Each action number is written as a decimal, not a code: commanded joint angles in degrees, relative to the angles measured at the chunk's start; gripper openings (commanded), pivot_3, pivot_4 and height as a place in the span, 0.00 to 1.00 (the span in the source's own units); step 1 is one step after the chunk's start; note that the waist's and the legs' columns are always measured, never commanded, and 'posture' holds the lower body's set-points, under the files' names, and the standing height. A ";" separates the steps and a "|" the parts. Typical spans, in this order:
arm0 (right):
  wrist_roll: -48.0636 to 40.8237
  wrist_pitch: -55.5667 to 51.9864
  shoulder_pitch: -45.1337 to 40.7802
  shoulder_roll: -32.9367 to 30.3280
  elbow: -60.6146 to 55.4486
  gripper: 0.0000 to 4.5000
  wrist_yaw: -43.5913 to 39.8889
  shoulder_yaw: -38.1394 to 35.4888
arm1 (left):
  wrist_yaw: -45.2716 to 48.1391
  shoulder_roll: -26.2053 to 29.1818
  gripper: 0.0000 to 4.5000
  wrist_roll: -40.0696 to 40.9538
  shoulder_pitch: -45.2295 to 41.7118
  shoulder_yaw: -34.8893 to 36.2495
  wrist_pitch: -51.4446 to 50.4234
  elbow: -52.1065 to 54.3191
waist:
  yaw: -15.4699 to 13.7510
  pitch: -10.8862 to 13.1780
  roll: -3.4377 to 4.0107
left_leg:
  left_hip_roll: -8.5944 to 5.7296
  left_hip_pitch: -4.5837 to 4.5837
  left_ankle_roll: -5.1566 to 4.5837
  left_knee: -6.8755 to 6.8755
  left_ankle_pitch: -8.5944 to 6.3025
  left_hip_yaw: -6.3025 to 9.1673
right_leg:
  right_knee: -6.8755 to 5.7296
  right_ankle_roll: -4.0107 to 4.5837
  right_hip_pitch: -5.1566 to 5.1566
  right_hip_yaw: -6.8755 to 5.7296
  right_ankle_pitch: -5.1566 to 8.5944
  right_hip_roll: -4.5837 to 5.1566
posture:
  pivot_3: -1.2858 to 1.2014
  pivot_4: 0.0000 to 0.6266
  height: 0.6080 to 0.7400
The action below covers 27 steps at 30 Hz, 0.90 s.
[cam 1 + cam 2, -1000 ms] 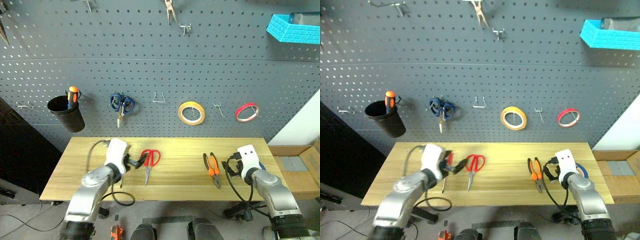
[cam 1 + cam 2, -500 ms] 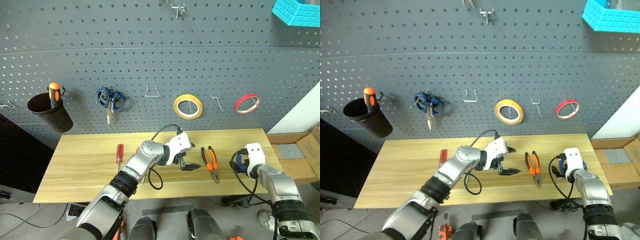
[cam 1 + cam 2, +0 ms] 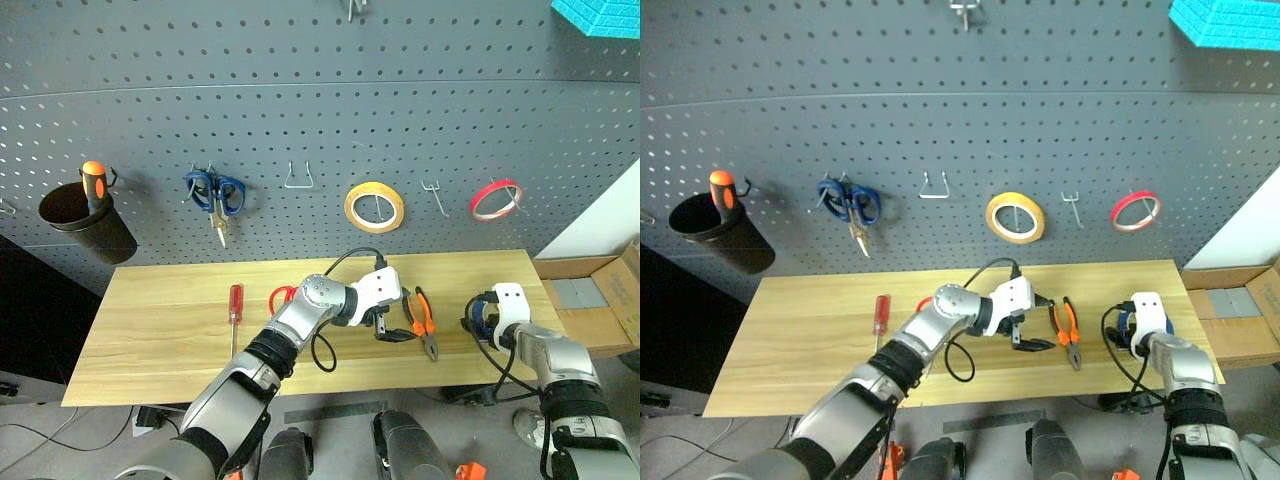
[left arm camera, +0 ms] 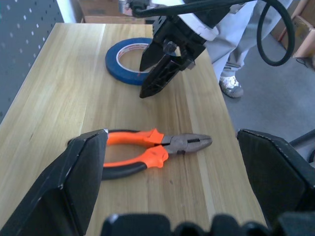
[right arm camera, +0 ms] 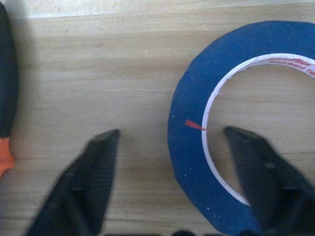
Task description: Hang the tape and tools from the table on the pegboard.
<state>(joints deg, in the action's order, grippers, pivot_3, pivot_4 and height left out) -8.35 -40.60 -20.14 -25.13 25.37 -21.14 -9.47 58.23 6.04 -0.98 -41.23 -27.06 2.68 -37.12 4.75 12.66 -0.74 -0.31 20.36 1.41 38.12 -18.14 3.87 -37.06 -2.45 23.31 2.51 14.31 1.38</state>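
The right gripper (image 5: 170, 187) has its jaws spread over one side of the blue tape (image 5: 189, 147): one black finger is inside the white inner rim, the other is outside on the bare wood. They are not yet pressed on it. The tape is a flat thin ring and it lies on the surface (image 3: 160, 320), which is of light yellowish planks.

The left gripper (image 4: 172, 147) has its jaws wide apart, and the pliers (image 4: 147, 147) lie between them on the surface, with smooth orange-and-black handles and a grey metal nose. The pliers are just beside the tape.

Farther from the tape lie the slim red-handled screwdriver (image 3: 236, 305) and the red scissors (image 3: 281, 297), partly hidden behind the left arm.
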 commanded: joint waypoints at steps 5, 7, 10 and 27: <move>0.14 1.53 -1.14 -1.00 2.31 0.11 -0.91 0.03 | -2.35 -1.24 1.00 -1.25 -2.50 2.20 2.76 -2.49 | 0.04 0.00 0.01 | 0.00 -0.01 0.00 0.01 0.00 0.06 | -0.01 -0.01 0.00 0.00 0.00 0.00 | 0.48 0.37 1.00; 0.63 2.23 -1.42 -1.14 2.90 0.08 -0.75 0.31 | -3.06 -1.58 1.00 -1.05 -2.86 2.97 2.54 -2.93 | 0.07 -0.01 0.01 | -0.01 0.00 0.00 0.02 0.00 0.09 | -0.01 -0.02 0.00 0.00 -0.01 0.00 | 0.48 0.37 1.00; 1.82 4.27 -1.12 -1.49 2.26 0.08 -0.40 1.22 | -3.82 -1.46 1.00 -1.37 -2.73 3.82 2.60 -2.49 | 0.08 -0.02 0.03 | -0.01 0.00 0.01 0.02 0.00 0.10 | -0.01 -0.04 0.00 0.01 -0.02 0.00 | 0.48 0.34 1.00; 28.94 41.38 22.53 -1.50 -35.73 0.08 14.48 19.64 | -11.10 12.84 1.00 12.42 23.05 17.39 -37.18 52.43 | -0.01 -1.47 0.41 | -0.12 0.51 0.32 0.73 0.16 0.00 | -0.93 -0.43 0.69 0.22 0.05 0.45 | 0.47 0.19 1.00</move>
<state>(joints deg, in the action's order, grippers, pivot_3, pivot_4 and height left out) 18.41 -3.07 3.04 -26.60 -8.69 -8.53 9.92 49.20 18.76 9.60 -18.28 -11.70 -32.15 10.81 4.74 11.19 -0.33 -0.46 20.86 1.73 38.90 -17.98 3.90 -37.97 -2.94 23.93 2.72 14.33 1.82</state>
